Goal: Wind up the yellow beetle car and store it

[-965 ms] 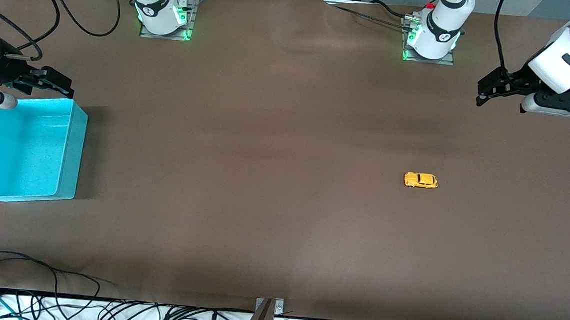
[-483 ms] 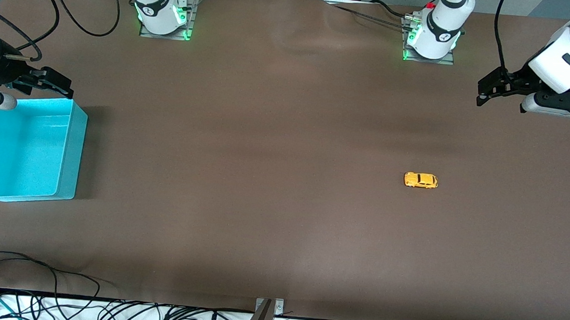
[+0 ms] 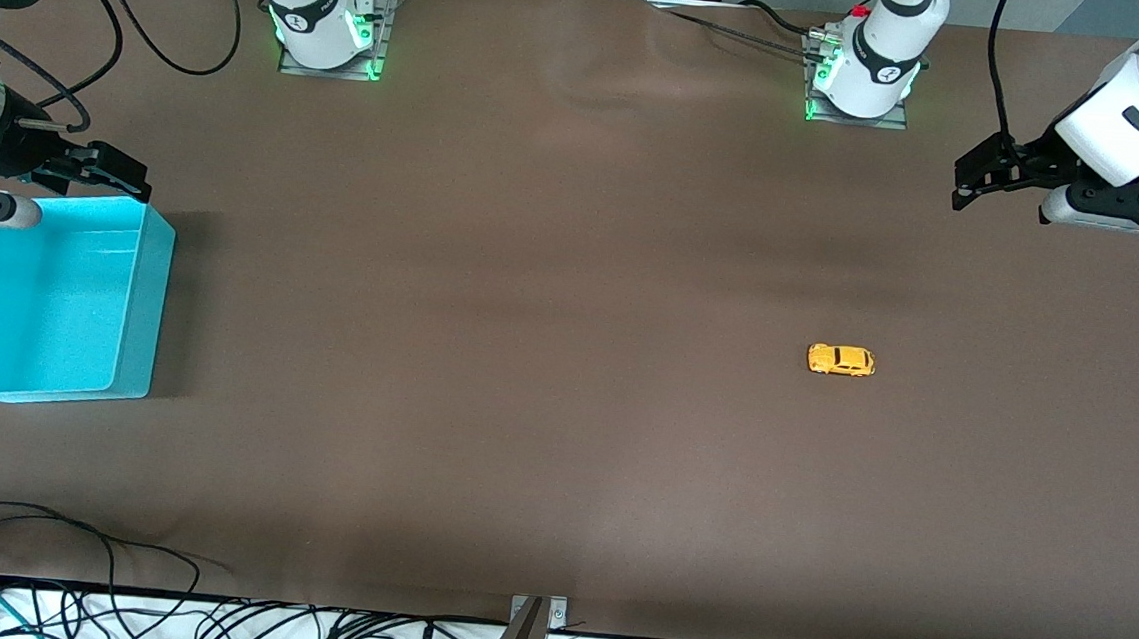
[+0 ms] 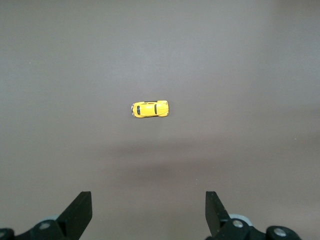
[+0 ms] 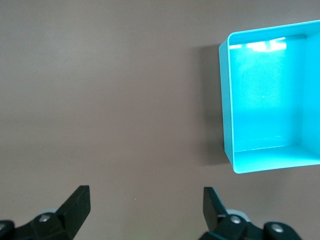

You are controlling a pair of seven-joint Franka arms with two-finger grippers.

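Note:
The yellow beetle car [image 3: 840, 361] stands on its wheels on the brown table, toward the left arm's end. It also shows in the left wrist view [image 4: 150, 108]. My left gripper [image 3: 962, 183] hangs open and empty in the air high over the table at that end, well apart from the car; its jaws stand wide in the left wrist view [image 4: 148, 215]. The turquoise bin [image 3: 155, 260] sits empty at the right arm's end. My right gripper [image 3: 128, 182] is open and empty, high in the air beside the bin; the bin also shows in the right wrist view [image 5: 227, 100].
The two arm bases [image 3: 322, 17] [image 3: 866, 70] stand along the table's top edge in the front view. Cables [image 3: 111, 568] lie along the edge nearest the front camera. A metal bracket [image 3: 527, 637] sits at the middle of that edge.
The right arm has shifted slightly, its gripper a little lower. The left arm and the car have not moved.

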